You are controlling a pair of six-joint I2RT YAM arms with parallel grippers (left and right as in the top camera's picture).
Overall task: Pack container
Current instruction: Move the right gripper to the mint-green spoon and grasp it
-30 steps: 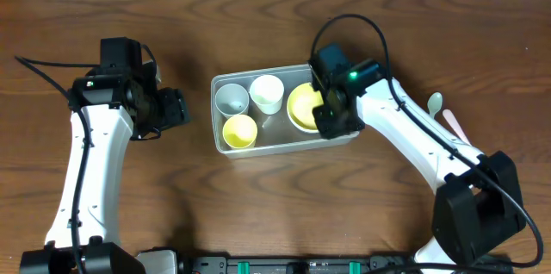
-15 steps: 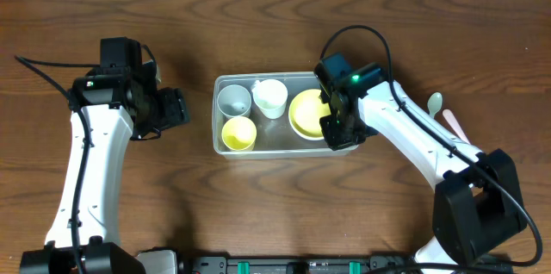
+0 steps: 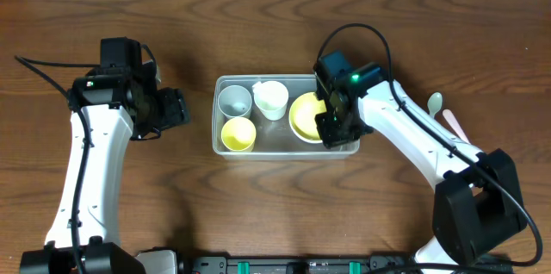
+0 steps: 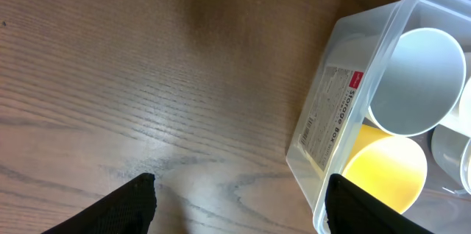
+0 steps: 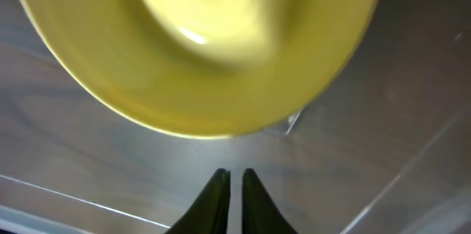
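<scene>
The clear plastic container [image 3: 277, 154] lies at the table's middle. It holds a grey cup [image 3: 232, 99], a white cup [image 3: 271, 99], a yellow cup [image 3: 238, 133] and a yellow bowl [image 3: 301, 113]. My right gripper [image 3: 331, 133] is at the container's right end beside the bowl, its fingers almost together and not gripping the clear wall. In the right wrist view the fingertips [image 5: 234, 179] sit just below the yellow bowl [image 5: 199, 43] over the container's floor [image 5: 383, 116]. My left gripper [image 3: 176, 108] is open and empty, left of the container [image 4: 331, 116]; its jaws [image 4: 243, 208] straddle bare wood.
A pale green spoon [image 3: 435, 102] and a pink spoon [image 3: 454, 124] lie on the wood to the right of the container, behind the right arm. The left wrist view shows the grey cup [image 4: 416, 79] and yellow cup [image 4: 383, 171] through the container's end.
The container has swung from a tilted lie to square with the table and shifted slightly toward the front, with my right gripper moving along at its right end. The left arm has not moved.
</scene>
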